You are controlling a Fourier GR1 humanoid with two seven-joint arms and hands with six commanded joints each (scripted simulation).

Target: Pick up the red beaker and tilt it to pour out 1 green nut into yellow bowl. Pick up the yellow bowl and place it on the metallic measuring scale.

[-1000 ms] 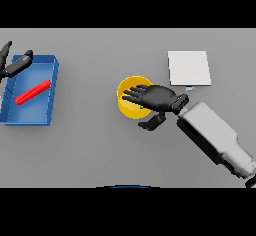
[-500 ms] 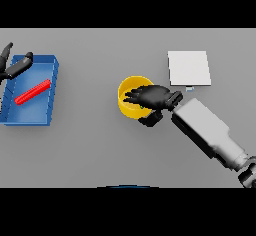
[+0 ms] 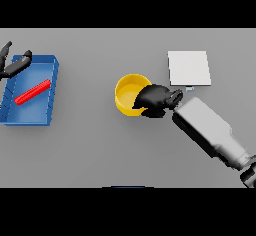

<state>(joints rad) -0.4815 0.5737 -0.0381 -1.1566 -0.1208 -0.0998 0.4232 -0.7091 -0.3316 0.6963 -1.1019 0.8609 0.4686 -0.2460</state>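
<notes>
The yellow bowl (image 3: pixel 128 92) sits on the grey table near the middle. My right hand (image 3: pixel 157 99) is at its right rim, fingers curled over the edge and thumb below it, gripping the bowl. The metallic measuring scale (image 3: pixel 189 68) is a pale square plate lying up and right of the bowl. The red beaker (image 3: pixel 32 91) lies on its side inside a blue tray (image 3: pixel 45 114) at the far left. My left hand (image 3: pixel 13 65) shows at the left edge above the tray, fingers spread. No green nut is visible.
The blue tray takes up the left side of the table. My right forearm (image 3: pixel 212 132) runs from the lower right toward the bowl.
My right hand's fingers, which reached over the bowl, have curled closed on its right rim. The bowl has shifted slightly left and up in the picture; the tray and my left hand have not moved.
</notes>
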